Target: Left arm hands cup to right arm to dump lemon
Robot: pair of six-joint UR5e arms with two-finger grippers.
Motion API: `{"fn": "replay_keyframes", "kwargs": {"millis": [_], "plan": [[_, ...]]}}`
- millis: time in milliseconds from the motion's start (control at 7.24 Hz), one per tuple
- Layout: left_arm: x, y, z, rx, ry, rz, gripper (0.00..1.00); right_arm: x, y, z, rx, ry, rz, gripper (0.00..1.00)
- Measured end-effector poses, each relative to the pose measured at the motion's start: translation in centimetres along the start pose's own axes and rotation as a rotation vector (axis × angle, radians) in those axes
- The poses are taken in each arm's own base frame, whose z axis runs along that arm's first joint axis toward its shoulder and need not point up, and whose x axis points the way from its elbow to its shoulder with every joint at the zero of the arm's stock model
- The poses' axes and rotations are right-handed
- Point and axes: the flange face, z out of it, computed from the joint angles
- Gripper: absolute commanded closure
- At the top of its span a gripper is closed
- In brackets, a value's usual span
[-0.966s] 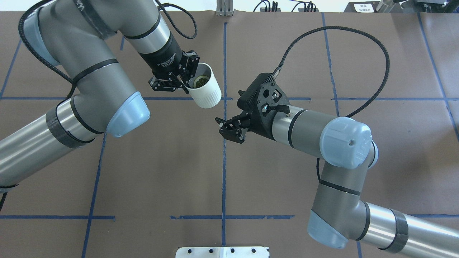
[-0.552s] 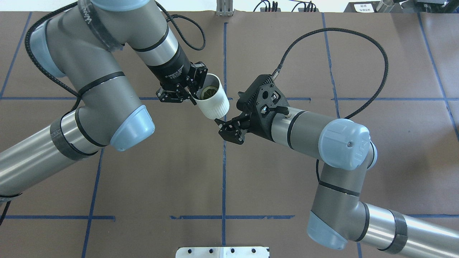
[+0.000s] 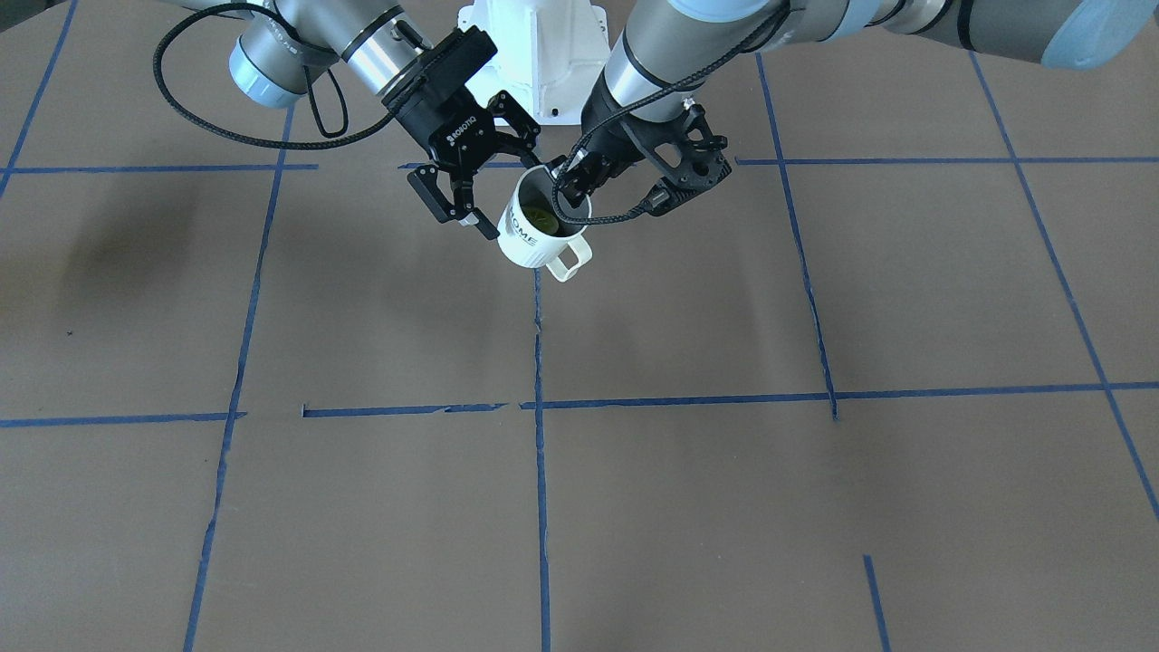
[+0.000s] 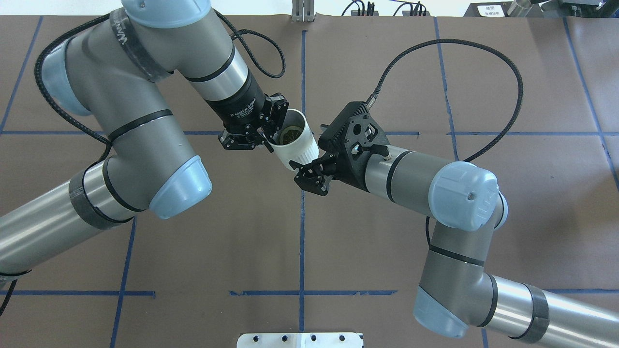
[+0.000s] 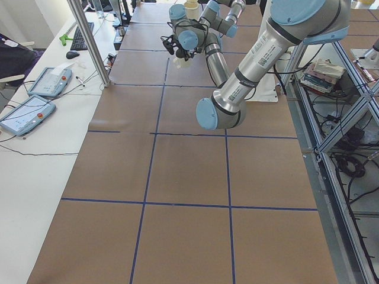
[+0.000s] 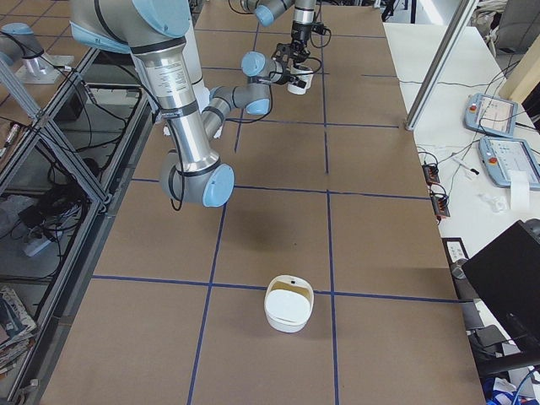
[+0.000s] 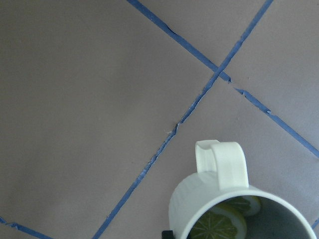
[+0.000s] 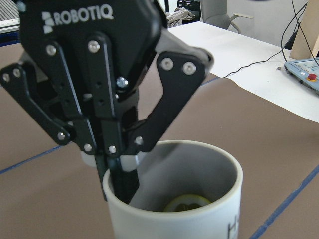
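Table (image 4: 217, 232): covered in brown paper and crossed by blue tape lines (image 4: 302, 241).
Left arm (image 4: 135, 121): reaches in towards the middle of the table, with its wrist angled down at the cup.
Right arm (image 4: 411, 179): elbow bent, forearm pointing towards the left arm's wrist. A long black cable (image 4: 512, 96) loops off its wrist.
White bowl (image 6: 288, 316): on the table at the robot's right end, well apart from both arms.
Cup (image 3: 534, 243): white ribbed mug held up off the table over the central tape line. It is tilted, with its base towards the right gripper, its handle on the operators' side and dark lettering on its wall.
Left gripper (image 4: 271, 134): clamped on the cup's rim, one finger inside and one outside.
Right gripper (image 4: 308, 177): jaws spread wide and holding nothing. One fingertip is just beside the cup's base; whether it touches is unclear.
Lemon (image 7: 219, 226): yellow-green, cut face with segments showing, lying down inside the cup.
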Motion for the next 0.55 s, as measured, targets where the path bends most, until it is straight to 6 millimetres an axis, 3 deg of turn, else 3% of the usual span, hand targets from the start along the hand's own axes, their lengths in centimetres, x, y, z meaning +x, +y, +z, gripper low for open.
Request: {"fn": "replay_keyframes", "kwargs": {"millis": [552], "plan": [[0.5, 1.6, -0.8, -0.015, 0.023, -0.004, 1.00, -0.1, 0.2, 0.0, -0.003, -0.002, -0.003, 0.01]]}}
